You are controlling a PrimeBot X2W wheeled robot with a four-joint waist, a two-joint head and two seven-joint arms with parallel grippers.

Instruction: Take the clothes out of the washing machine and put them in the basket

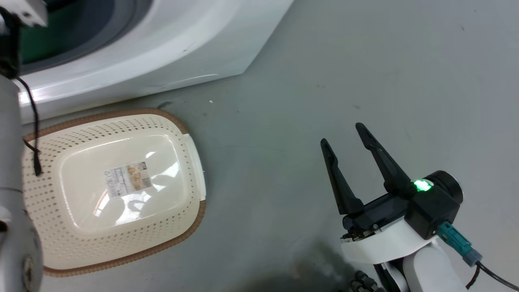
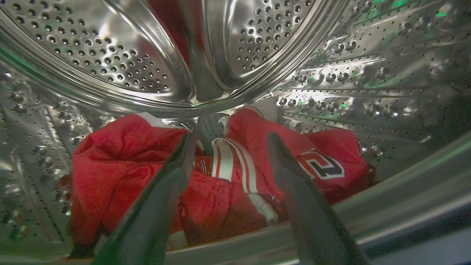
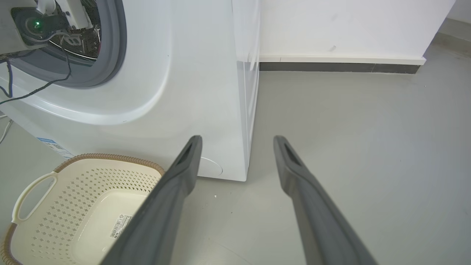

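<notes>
Left gripper [image 2: 231, 135] fingers are right up in the wrist cam, spread apart with nothing between them, inside the washing machine's steel drum [image 2: 110, 55]; the clothes [image 2: 128, 165] sit crumpled at the bottom of the drum just past the tips, and I can't tell if they touch; the fingers cover part of the heap, and the lettering is folded so only a "2" [image 2: 323, 165] reads. Right gripper [image 1: 342, 134] is open too, holding nothing, over bare floor [image 1: 324, 61] well right of the basket [image 1: 81, 129]; basket holds only its paper label [image 1: 129, 178] and stands just in front of the washing machine [image 1: 162, 48]; in the right wrist view its corner is cut off and partly behind a finger.
</notes>
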